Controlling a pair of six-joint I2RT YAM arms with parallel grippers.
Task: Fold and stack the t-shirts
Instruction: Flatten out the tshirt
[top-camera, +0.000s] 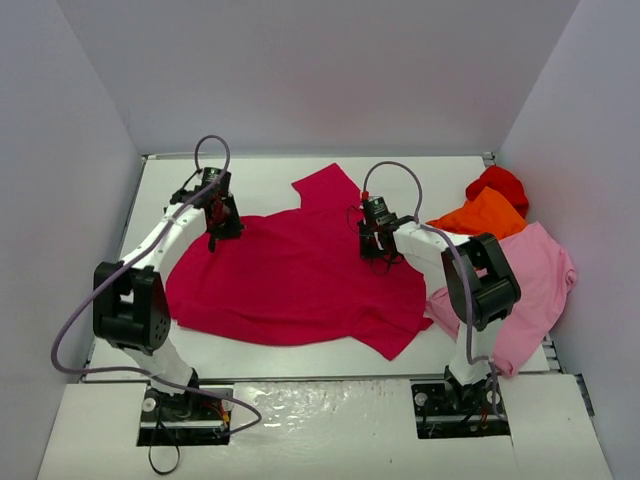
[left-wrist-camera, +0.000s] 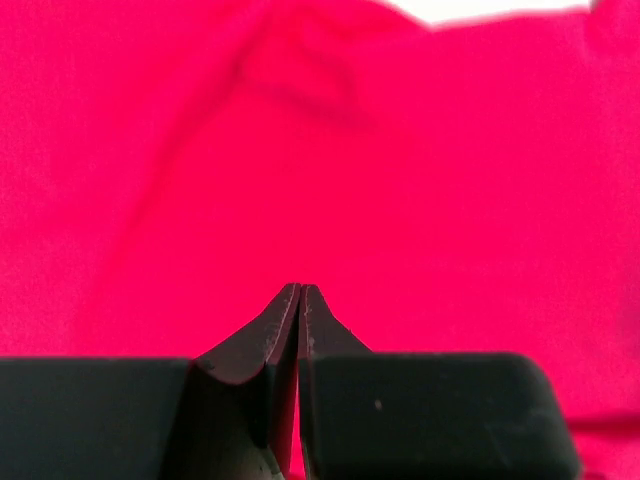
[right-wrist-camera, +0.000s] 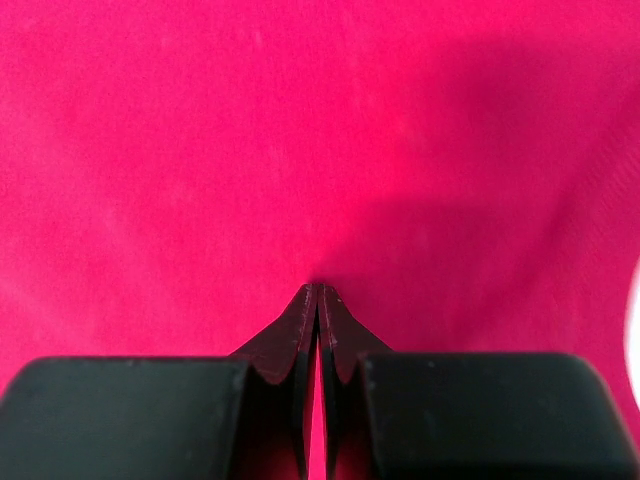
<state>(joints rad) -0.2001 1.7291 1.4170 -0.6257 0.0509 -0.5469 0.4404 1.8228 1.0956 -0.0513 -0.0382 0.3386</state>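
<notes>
The crimson-magenta t-shirt (top-camera: 290, 275) lies spread out across the middle of the table, with one part reaching toward the back (top-camera: 328, 185). My left gripper (top-camera: 214, 238) points down at its back left edge. In the left wrist view the fingers (left-wrist-camera: 300, 292) are shut with red cloth (left-wrist-camera: 320, 150) just beyond them. My right gripper (top-camera: 377, 255) stands on the shirt's right part. Its tips (right-wrist-camera: 318, 288) are shut and meet the cloth (right-wrist-camera: 250, 150), which puckers slightly at them. The light pink t-shirt (top-camera: 535, 275), the orange t-shirt (top-camera: 485, 215) and the red t-shirt (top-camera: 498, 183) lie heaped at the right.
White walls close in the table (top-camera: 270, 355) on the left, back and right. The heap of shirts lies right beside the right arm's elbow (top-camera: 485, 280). A strip of bare white table shows at the top of the left wrist view (left-wrist-camera: 490, 10).
</notes>
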